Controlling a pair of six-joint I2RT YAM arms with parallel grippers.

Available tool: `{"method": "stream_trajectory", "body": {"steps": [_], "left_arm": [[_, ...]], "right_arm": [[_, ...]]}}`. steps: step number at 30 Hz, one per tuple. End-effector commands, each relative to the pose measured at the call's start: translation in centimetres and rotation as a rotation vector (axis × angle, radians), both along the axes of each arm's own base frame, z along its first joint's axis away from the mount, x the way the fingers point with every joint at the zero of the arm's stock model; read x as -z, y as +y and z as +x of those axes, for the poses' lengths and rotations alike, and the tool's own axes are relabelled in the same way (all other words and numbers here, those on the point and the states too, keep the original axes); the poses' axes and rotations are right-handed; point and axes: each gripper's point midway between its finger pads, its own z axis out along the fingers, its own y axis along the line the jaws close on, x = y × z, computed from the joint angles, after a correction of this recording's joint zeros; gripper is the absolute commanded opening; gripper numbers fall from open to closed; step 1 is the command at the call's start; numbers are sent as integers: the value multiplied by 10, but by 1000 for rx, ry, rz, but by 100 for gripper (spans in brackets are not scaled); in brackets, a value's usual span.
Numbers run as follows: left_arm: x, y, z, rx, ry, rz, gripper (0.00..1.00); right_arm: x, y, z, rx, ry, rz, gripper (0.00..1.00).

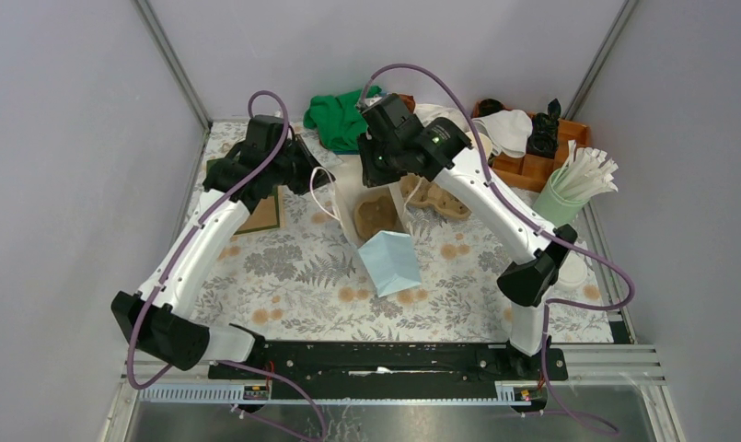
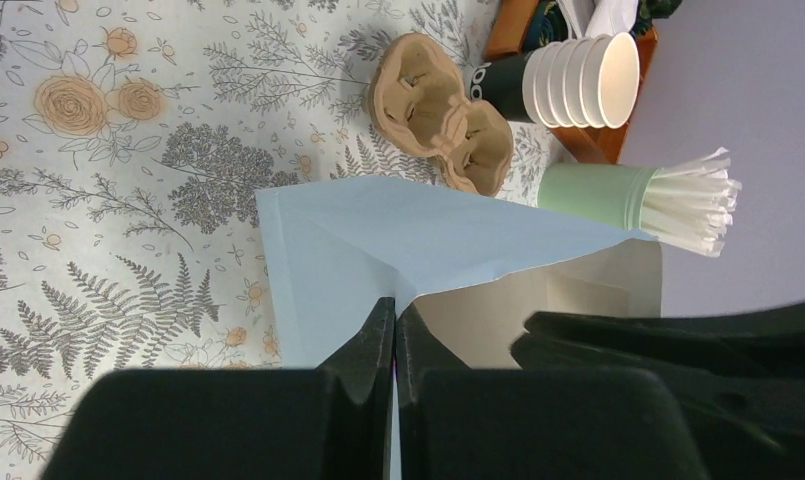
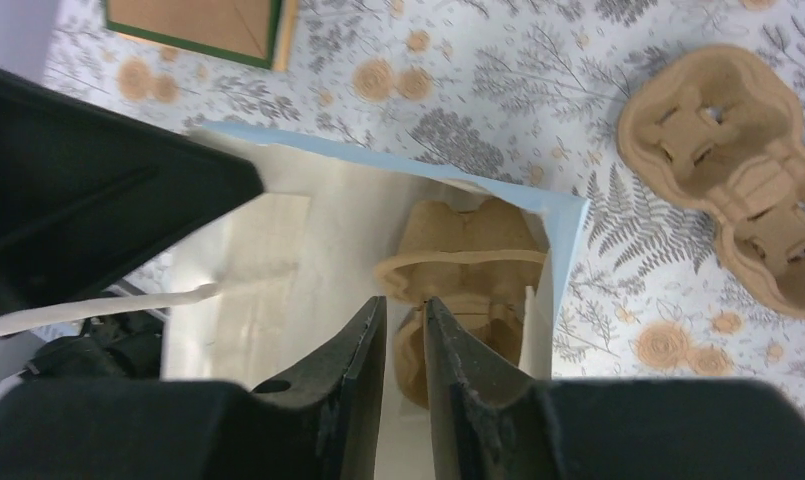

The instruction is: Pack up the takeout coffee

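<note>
A light blue paper bag [image 1: 391,261] stands open in the middle of the table, with a brown pulp cup tray [image 3: 466,268] lying inside it. My left gripper [image 2: 395,312] is shut on the bag's rim [image 2: 378,240] and holds the mouth open. High above the tray at the back of the bag's mouth, my right gripper [image 3: 405,305] hangs with its jaws a little apart and nothing between them. A white round lid [image 1: 576,273] beside the right arm's elbow looks like the takeout coffee, mostly hidden by the arm.
More pulp trays [image 1: 435,196] lie right of the bag. A stack of lidless cups [image 2: 578,80], a green cup of white sticks [image 1: 569,189] and a wooden organiser [image 1: 532,166] stand at the back right. A green cloth [image 1: 339,118] lies at the back, a brown card [image 1: 263,214] on the left.
</note>
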Motion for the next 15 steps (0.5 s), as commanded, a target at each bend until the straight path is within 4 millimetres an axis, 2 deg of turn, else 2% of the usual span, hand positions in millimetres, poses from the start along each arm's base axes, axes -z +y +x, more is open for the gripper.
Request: {"method": "stream_trajectory", "body": {"steps": [1, 6, 7, 9, 11, 14, 15], "left_arm": [[-17, 7, 8, -113, -60, -14, 0], [-14, -1, 13, -180, -71, -9, 0], [-13, -3, 14, -183, -72, -2, 3], [-10, -9, 14, -177, -72, 10, 13], [-9, -12, 13, -149, -72, 26, 28], [-16, -3, 12, -133, -101, 99, 55], [-21, 1, 11, -127, -119, 126, 61]], "right_arm": [[-17, 11, -2, -62, -20, 44, 27], [-6, 25, 0, -87, -35, 24, 26], [-3, 27, 2, -84, -35, 16, 27], [-4, 29, 8, -79, -53, 12, 28], [-8, 29, 11, -77, -72, 12, 29], [-13, 24, 11, -64, -81, 11, 29], [-14, 22, 10, -60, -84, 10, 29]]}}
